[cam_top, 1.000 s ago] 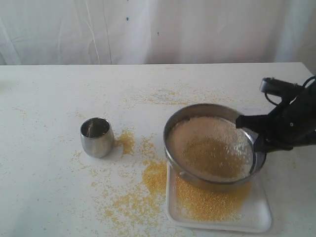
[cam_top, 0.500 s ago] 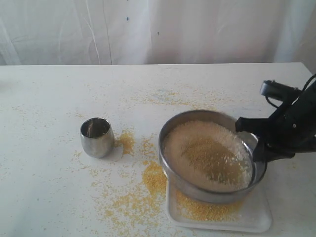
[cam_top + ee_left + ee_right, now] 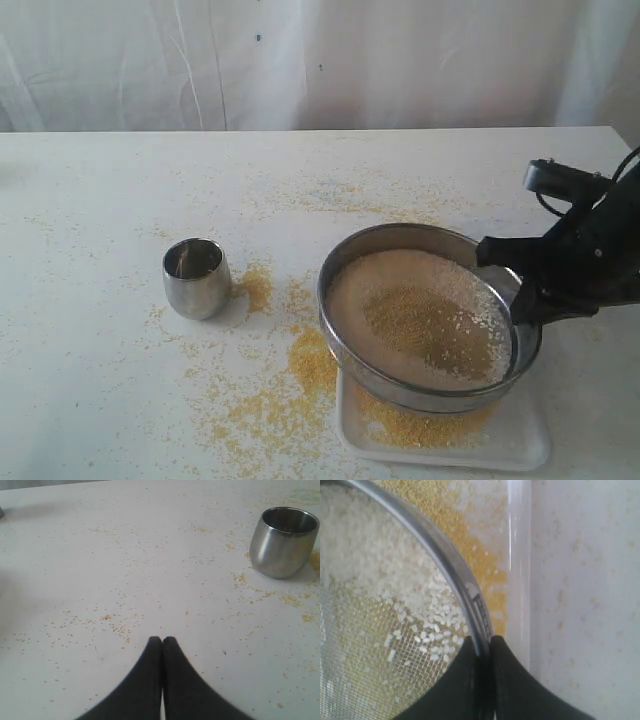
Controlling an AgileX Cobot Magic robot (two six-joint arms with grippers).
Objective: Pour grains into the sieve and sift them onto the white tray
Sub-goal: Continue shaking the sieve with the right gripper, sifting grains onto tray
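Two right fingers (image 3: 462, 680) tight on sieve (image 3: 400, 388) rim; white tray (image 3: 512, 442) half hidden beneath; left fingers (image 3: 145, 680) together

One sieve (image 3: 398, 388), one white tray (image 3: 522, 441), one steel cup (image 3: 196, 279), two end effectors (image 3: 162, 641) (image 3: 483, 641).

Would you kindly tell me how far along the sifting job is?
Pouring looks done: the small steel cup stands upright aside, and the yellow-beige grains lie in the large round steel sieve. In hand: the right gripper grips its rim over the flat white rectangular tray, where golden meal lies. Remaining: golden meal and pale bits sit on the mesh.
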